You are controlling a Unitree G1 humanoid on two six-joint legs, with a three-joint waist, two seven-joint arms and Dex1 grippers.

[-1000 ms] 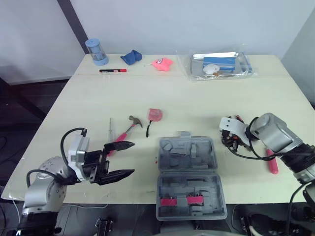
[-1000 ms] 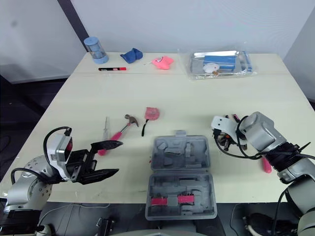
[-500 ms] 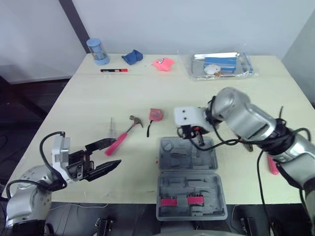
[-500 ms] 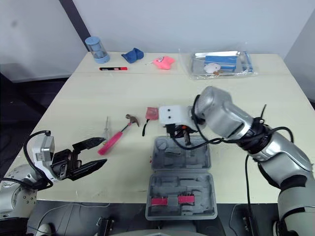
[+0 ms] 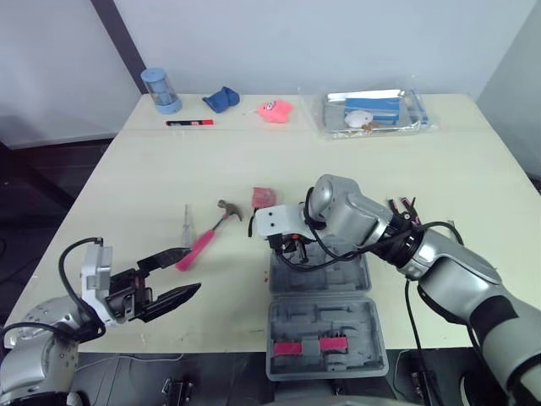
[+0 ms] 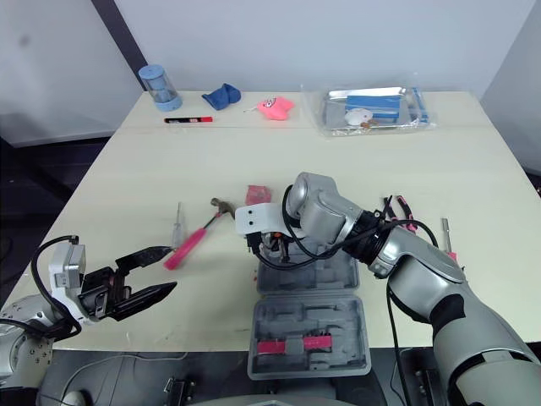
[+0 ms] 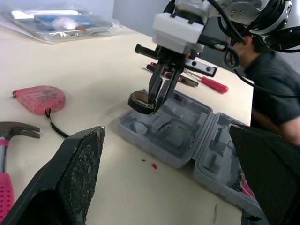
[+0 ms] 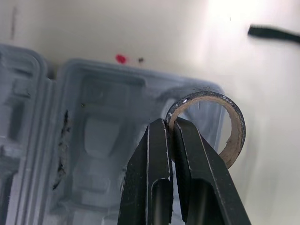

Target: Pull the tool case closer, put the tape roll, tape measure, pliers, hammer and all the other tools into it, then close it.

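Eye views: the right gripper [image 5: 286,248] hangs over the far left corner of the open tool case [image 5: 330,317] at the front edge of the counter [image 5: 152,186]. The left gripper [image 5: 191,271] waits spread apart near the front left corner.

Left wrist view: this adds height, with the tape roll [image 7: 138,104] hanging just above the tray.

Right wrist view: the jaws pinch only the roll's wall, and the roll overhangs the case rim. Released here, it could tip out.
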